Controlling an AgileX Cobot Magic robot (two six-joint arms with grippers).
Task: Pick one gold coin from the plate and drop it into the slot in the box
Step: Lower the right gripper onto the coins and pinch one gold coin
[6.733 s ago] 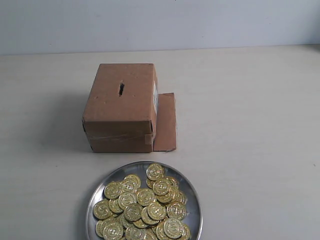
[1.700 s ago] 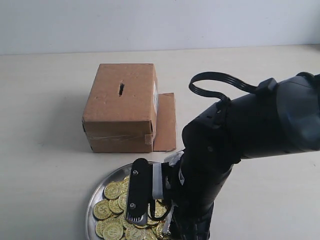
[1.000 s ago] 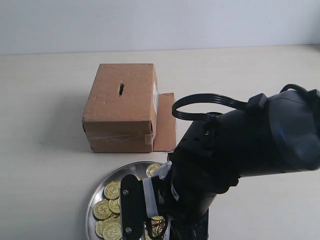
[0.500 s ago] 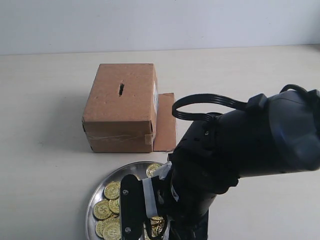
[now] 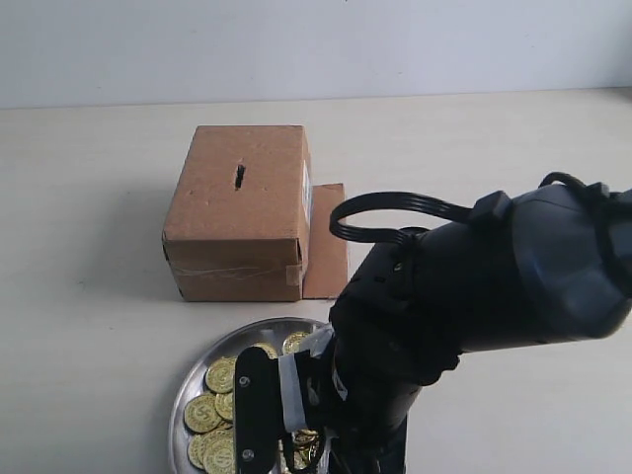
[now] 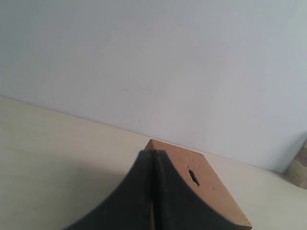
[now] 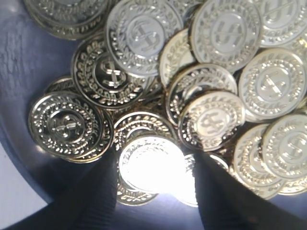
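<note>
Exterior view: the right hand point(image 5: 281, 444) is seen lowered over the plate point(image 5: 197, 380), which lies on the worktop point(image 5: 89, 346) at the near edge, with much of it hidden by the arm. Gold coins point(image 5: 219, 375) are heaped on the plate. The box point(image 5: 242, 212) stands behind the plate, apart from it, with the slot point(image 5: 239, 177) cut in its top face and a loose flap point(image 5: 327, 242) lying flat against its right side.

From the right wrist view, the two dark fingers point(image 7: 91, 196) are seen held about a coin's width apart, and one brightly lit gold coin point(image 7: 151, 160) is flanked by them where it lies on the heap. Whether it is actually gripped cannot be told.

From the left wrist view, the left hand point(image 6: 153, 158) is seen with its fingers pressed together and nothing held between them; it is raised, and the box top and slot are seen beyond it.
</note>
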